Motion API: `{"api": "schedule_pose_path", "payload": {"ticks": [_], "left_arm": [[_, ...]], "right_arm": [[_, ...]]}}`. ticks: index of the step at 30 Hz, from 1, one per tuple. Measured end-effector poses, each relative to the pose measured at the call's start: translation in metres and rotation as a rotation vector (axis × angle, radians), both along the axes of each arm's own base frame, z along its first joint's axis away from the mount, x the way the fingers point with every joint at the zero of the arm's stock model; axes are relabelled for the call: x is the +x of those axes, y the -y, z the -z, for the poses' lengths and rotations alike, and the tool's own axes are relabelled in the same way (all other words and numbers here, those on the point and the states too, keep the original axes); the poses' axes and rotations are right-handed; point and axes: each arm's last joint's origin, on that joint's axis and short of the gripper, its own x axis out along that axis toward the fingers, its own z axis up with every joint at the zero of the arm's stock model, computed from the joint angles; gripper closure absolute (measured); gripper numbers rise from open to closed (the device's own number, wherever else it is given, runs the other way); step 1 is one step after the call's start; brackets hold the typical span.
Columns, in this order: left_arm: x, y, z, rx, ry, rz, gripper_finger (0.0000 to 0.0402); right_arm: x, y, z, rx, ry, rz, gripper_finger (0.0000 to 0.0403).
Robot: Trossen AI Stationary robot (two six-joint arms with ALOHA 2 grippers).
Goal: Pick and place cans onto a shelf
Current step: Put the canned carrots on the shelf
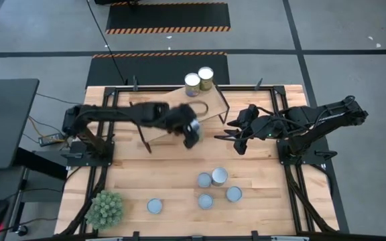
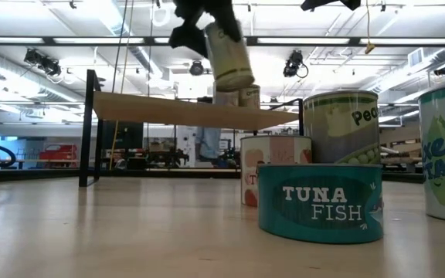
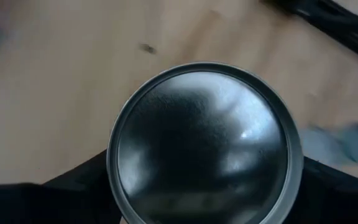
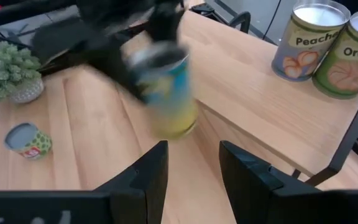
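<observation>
My left gripper is shut on a can with a yellow and blue label, high above the table, just in front of the shelf. In the low view this can hangs above the level of the plank. Two cans stand upright on the shelf's far right end. Several more cans stand on the tabletop near the front. My right gripper is open and empty, right of the shelf. My left gripper pinches the can's side walls between its two fingers, one on each side, just below the silvery round top. The fingers come from above, pointing down. The can hangs below them, clear of table and shelf, slightly tilted.
A spiky green plant stands at the front left corner. One can sits apart, right of the plant. In the low view a tuna can and taller cans stand close to the camera. The shelf's black legs stand on the table.
</observation>
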Motion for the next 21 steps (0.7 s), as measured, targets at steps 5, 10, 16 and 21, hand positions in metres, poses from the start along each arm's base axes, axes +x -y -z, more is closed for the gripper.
{"api": "schedule_pose_path", "payload": {"ticks": [5,10,16,21], "left_arm": [[-0.012,-0.045,-0.015,0.095,-0.067,-0.067,0.0091],[-0.029,-0.092,-0.012,0.111,-0.144,-0.086,0.0091],[-0.048,-0.134,-0.011,0.132,-0.177,-0.062,0.0091],[-0.054,-0.155,-0.008,0.150,-0.182,-0.005,0.0091]], "right_arm": [[0.000,0.001,0.000,0.000,0.004,0.006,0.0252],[0.002,0.002,-0.002,0.002,0.021,0.013,0.0252],[0.003,0.002,-0.003,0.005,0.038,0.020,0.0252],[0.003,0.003,-0.004,0.010,0.051,0.023,0.0252]]}}
